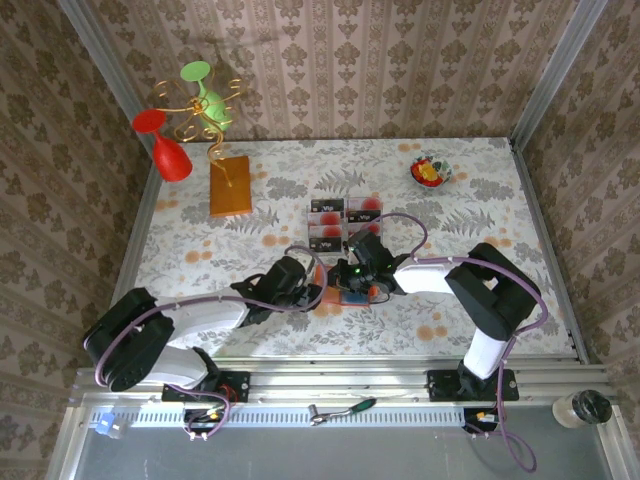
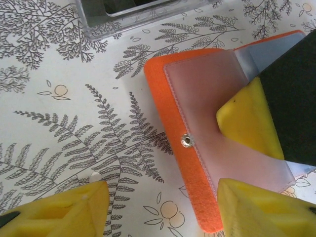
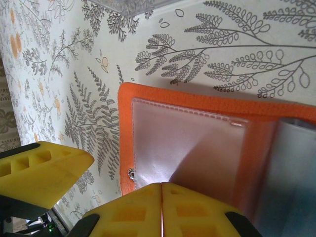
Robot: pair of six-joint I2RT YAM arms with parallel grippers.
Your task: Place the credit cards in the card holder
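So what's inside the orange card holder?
The card holder lies open: a clear pocket and a small metal snap, no card visible. Yellow fingers cover part of the pocket, so that bit is hidden.

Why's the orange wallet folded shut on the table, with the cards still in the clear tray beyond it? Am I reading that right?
Not quite. The wallet isn't folded shut. It lies open with its clear pocket and snap facing up, as the right wrist view shows. The rest holds: it is on the table, and the cards are in the clear tray beyond it.
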